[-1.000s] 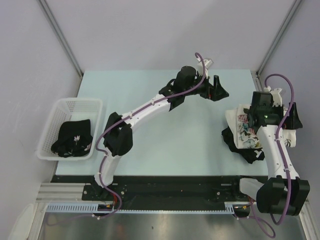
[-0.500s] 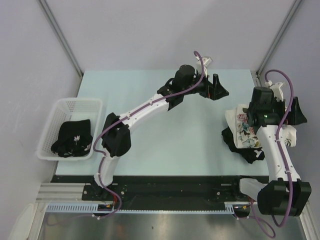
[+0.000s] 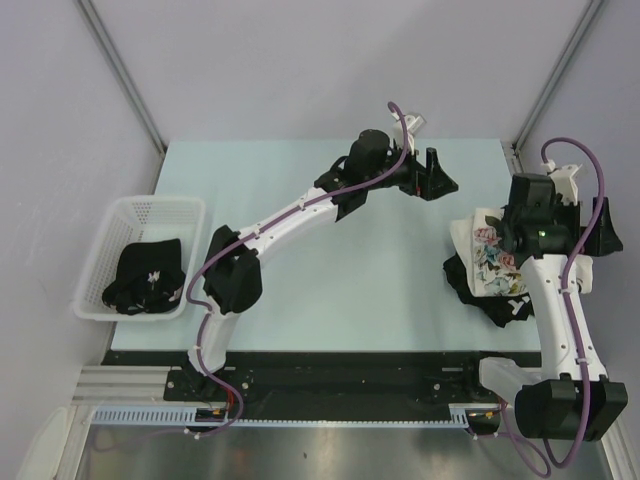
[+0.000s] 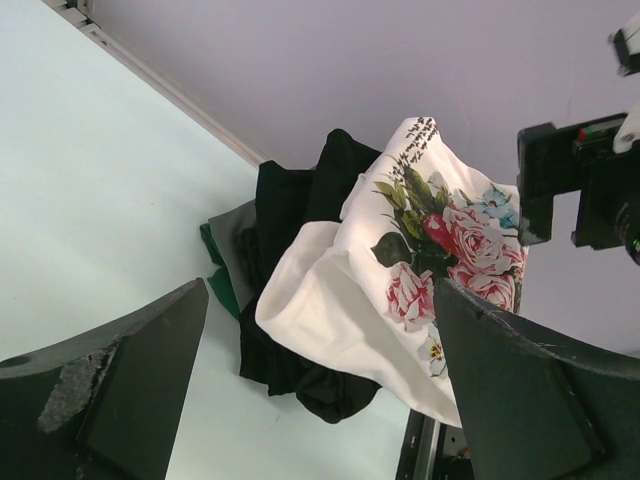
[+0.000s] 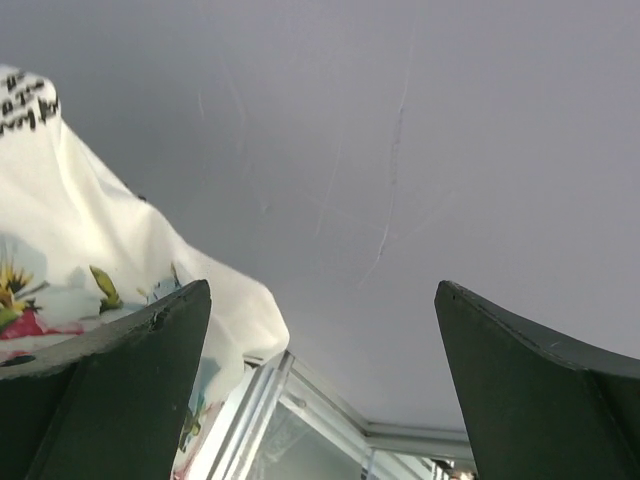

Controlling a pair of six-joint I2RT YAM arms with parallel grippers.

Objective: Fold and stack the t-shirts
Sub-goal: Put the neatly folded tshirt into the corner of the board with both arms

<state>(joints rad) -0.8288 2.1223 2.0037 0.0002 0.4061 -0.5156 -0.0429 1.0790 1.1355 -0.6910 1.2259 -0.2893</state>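
The cream shirt [image 3: 488, 252] with a rose print lies crumpled atop black shirts [image 3: 468, 285] at the table's [image 3: 290, 190] 3 o'clock edge, a loose heap. The right gripper [image 5: 320, 370] hangs at the heap's 3 o'clock side, fingers spread wide and holding nothing. The left gripper [image 3: 437, 173], toward 1 o'clock, gapes wide too and is empty, apart from the heap. Another black shirt [image 3: 148, 275] sits in the basket [image 3: 150, 208] at 9 o'clock.

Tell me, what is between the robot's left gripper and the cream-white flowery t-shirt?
Only bare pale green tabletop. The top view shows it between the left gripper and the cream-white flower-print t-shirt; the left wrist view agrees.
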